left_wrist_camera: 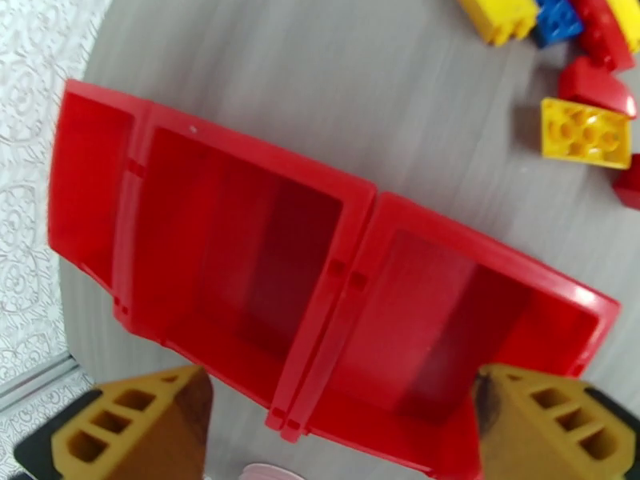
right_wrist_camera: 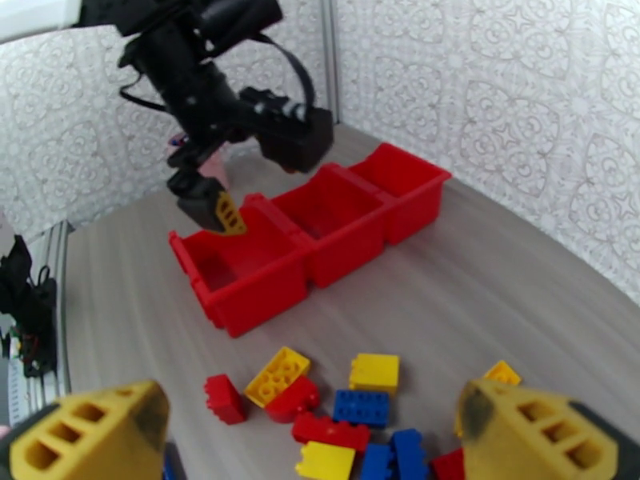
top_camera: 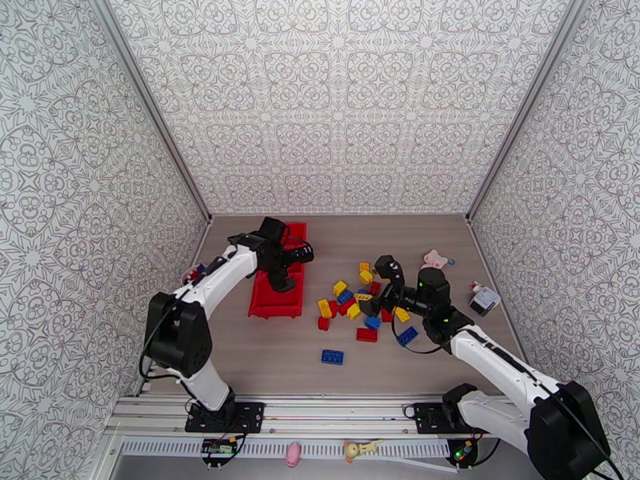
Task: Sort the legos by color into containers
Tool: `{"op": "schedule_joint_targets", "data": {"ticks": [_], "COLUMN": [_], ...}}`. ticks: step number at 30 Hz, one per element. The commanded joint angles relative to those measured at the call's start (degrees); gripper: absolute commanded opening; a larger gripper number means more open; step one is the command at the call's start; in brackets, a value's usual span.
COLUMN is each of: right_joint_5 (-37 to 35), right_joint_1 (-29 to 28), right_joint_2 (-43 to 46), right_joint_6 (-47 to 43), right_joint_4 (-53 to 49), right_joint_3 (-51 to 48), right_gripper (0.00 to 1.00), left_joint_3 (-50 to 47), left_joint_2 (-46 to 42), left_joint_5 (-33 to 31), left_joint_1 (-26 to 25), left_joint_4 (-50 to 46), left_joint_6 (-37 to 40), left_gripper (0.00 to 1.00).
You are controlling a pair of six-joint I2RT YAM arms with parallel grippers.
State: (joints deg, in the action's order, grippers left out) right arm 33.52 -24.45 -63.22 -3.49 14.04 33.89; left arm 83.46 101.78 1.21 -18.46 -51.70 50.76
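1. Patterned grey-white walls (top_camera: 336, 98) enclose the workspace on three sides.
2. The wood-grain tabletop (top_camera: 272, 354) carries everything, and both arm bases are bolted at its near edge.
3. The left arm (top_camera: 216, 282) reaches from the near-left corner toward the far-left part. The right arm (top_camera: 496, 362) reaches from the near-right corner toward the middle.
4. The containers (top_camera: 276, 302) are three joined red bins. They form one row in the left half of the tabletop, running from the far edge toward the middle. The left wrist view looks down into all three bins (left_wrist_camera: 240, 234), and the right wrist view shows the whole row (right_wrist_camera: 320, 226).
5. The legos (top_camera: 352, 302) lie loose on the tabletop in a red, blue and yellow cluster just right of centre, near the containers but apart from them. One blue brick (top_camera: 332, 357) sits alone toward the near edge.
6. The left end effector (top_camera: 282, 282) hangs above the row of containers. Its fingers are spread wide and released, with nothing between them (left_wrist_camera: 336, 430).
7. The right end effector (top_camera: 382, 288) hovers over the lego cluster. It is also released, with its yellow pads far apart and gripping nothing (right_wrist_camera: 312, 442).
8. A small pink plush toy (top_camera: 434, 258) lies toward the far-right corner, beyond the legos.
9. A small white-grey object (top_camera: 483, 300) sits near the right edge.
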Motion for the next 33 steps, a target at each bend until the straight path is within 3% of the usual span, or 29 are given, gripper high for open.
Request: {"op": "schedule_joint_targets", "data": {"ticks": [1, 10, 19, 25, 33], "right_joint_5": [2.5, 1.9, -3.8, -6.6, -8.9], "right_joint_1": [-0.6, -1.5, -1.5, -1.5, -1.5], "right_joint_2": [-0.9, -2.3, -0.5, -0.5, -0.9], "right_joint_6": [-0.1, -0.1, -4.2, -4.2, -2.3], "right_joint_4": [-0.2, -0.3, -5.8, -4.8, -2.0], "right_joint_3": [2.3, 2.3, 3.5, 3.4, 2.3], "right_gripper": [0.99, 1.0, 0.99, 1.0, 0.99], "left_joint_3": [3.0, 5.1, 4.6, 4.4, 4.5], "left_joint_2": [2.9, 9.1, 10.3, 10.0, 9.1], "left_joint_5": [-2.1, -1.2, -1.0, -1.1, 1.2], "left_joint_1": [0.9, 2.2, 3.3, 3.9, 5.3], "left_joint_4": [-4.5, -2.1, -0.6, -1.3, 0.9], "left_joint_6": [3.5, 3.5, 3.1, 2.5, -6.7], "left_gripper": [0.83, 0.68, 0.35, 0.2, 0.12]}}
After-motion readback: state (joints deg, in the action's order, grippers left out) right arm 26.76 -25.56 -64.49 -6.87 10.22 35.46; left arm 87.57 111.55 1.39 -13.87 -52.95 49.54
